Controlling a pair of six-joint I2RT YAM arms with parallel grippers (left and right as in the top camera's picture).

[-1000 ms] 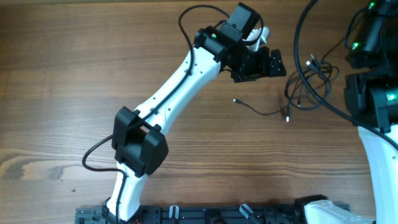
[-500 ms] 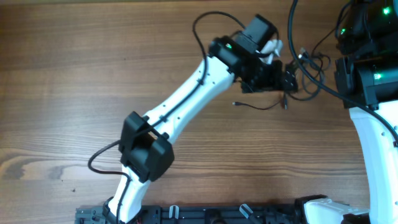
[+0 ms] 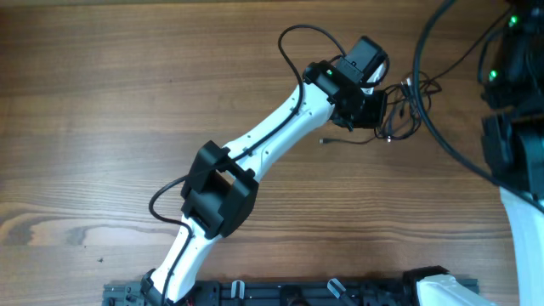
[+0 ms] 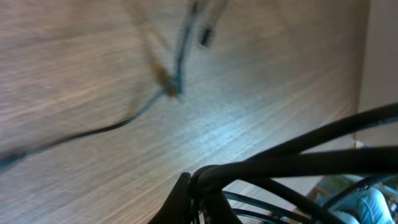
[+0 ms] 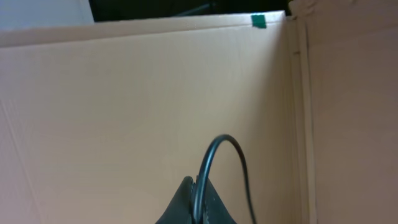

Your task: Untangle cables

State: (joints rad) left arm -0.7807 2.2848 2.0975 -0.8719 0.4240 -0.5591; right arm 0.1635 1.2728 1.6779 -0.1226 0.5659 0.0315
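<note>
The cables (image 3: pixel 406 109) are thin black cords bunched in a small tangle at the table's far right. One loose strand (image 3: pixel 353 142) trails left from it and ends in a small plug. My left gripper (image 3: pixel 383 109) is at the tangle's left edge. In the left wrist view it (image 4: pixel 198 188) is shut on several black cords that run off to the right. My right gripper (image 5: pixel 198 186) is shut on one black cable (image 5: pixel 214 152) that arches up in front of a cardboard wall. A raised cable (image 3: pixel 433 47) sweeps from the tangle up past the top edge.
The right arm's black body (image 3: pixel 510 93) fills the right edge next to the tangle. The left arm (image 3: pixel 272 140) crosses the table diagonally from the near edge. A rail with clips (image 3: pixel 280 293) runs along the near edge. Bare wood (image 3: pixel 102 102) lies to the left.
My left gripper has moved right into the tangle and gone from open to shut on cords. The tangle has bunched up and drawn toward the far side. The right arm has shifted.
</note>
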